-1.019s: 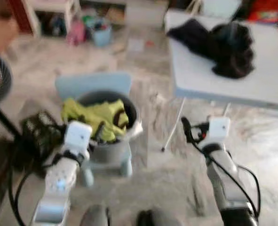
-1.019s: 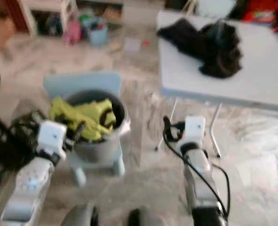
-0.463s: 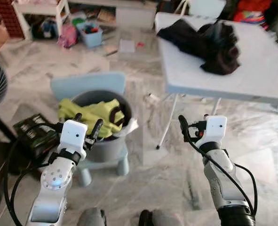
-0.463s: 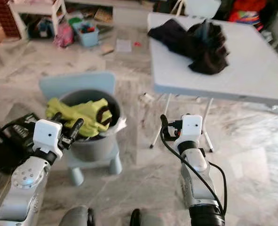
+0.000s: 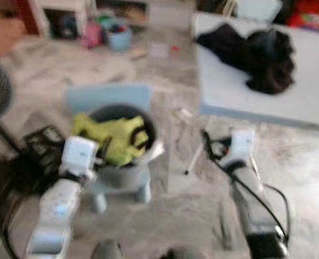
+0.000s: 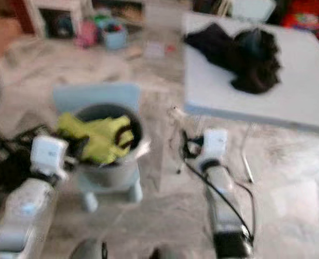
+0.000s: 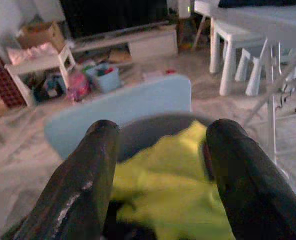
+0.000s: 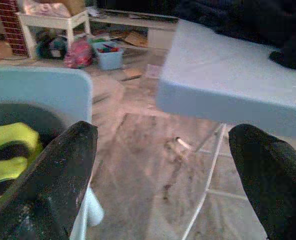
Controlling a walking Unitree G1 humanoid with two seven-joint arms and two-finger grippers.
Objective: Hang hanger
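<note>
Head views blurred; no hanger discernible. Left gripper [image 7: 160,165], fingers apart, near the grey bucket [image 5: 124,172] of yellow-green cloth [image 5: 113,139] (partly hidden). Right gripper [image 8: 163,175] spread, empty.

Both eye views motion-blurred; wrist views sharper, evenly daylit.

I note a yellow-green garment [image 5: 112,138] with a dark band in a grey bucket [image 5: 122,174], on a pale blue child's chair [image 5: 107,97]. White table [image 5: 310,75] carries a black heap of clothes [image 5: 256,54]. Floor [image 5: 170,205] is grey-beige marble, veined. Black crate [image 5: 40,145] at left. Blue bin [image 5: 119,39] and pink item [image 5: 92,35] at the back. My gripper fingers [image 7: 77,185] read glossy black.
</note>
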